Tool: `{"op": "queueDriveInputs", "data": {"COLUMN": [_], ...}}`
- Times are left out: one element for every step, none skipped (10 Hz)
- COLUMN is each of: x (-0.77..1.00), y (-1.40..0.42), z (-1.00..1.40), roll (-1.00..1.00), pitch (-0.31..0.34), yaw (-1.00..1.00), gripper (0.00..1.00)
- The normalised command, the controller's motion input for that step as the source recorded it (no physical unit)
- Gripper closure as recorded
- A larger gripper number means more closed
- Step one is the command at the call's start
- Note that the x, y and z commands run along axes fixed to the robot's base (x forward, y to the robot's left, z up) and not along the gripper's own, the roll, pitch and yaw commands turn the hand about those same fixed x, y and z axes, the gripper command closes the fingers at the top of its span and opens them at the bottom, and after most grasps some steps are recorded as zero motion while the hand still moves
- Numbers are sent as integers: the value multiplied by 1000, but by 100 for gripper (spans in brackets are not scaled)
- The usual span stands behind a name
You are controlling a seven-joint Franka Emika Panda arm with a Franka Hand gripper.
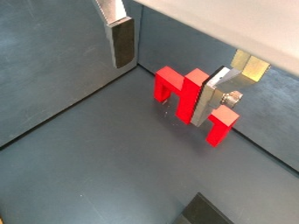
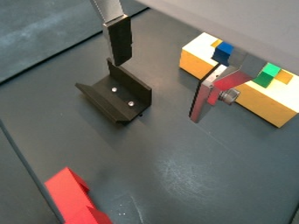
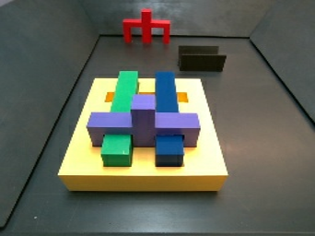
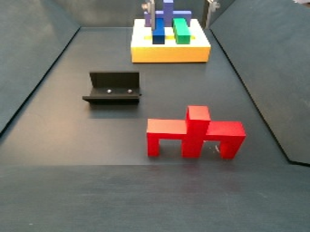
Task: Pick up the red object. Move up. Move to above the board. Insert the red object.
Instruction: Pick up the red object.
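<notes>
The red object (image 4: 194,136) stands upright on the dark floor, a bar with three legs and a stub; it also shows in a side view (image 3: 146,28). In a wrist view it (image 1: 176,87) lies on the floor beyond one finger (image 1: 216,94). In a wrist view (image 2: 76,197) it is well off to one side of the gripper. The gripper (image 1: 166,70) (image 2: 163,70) hangs above the floor, open and empty. The yellow board (image 3: 87,157) (image 4: 169,54) (image 2: 198,57) carries green, blue and purple blocks. The gripper's fingers show at the top edge of one side view.
The dark fixture (image 2: 117,96) (image 4: 112,88) (image 3: 202,59) stands on the floor between the red object and the board. Grey walls enclose the floor on all sides.
</notes>
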Motion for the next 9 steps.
{"op": "queueDriveInputs", "data": {"x": [0, 0, 0, -69, -69, -40, 0, 0, 9], "y": [97, 700, 891, 891, 897, 889, 849, 814, 806], "z": [0, -151, -263, -231, -237, -220, -406, -411, -346], "roll": [76, -9, -30, 0, -4, -19, 0, 0, -24], "pitch": [21, 20, 33, 16, 13, 3, 50, 50, 36], "yaw": [-11, 0, -37, -80, -60, -60, -129, -177, -157], "gripper": [0, 0, 0, 0, 0, 0, 0, 0, 0]}}
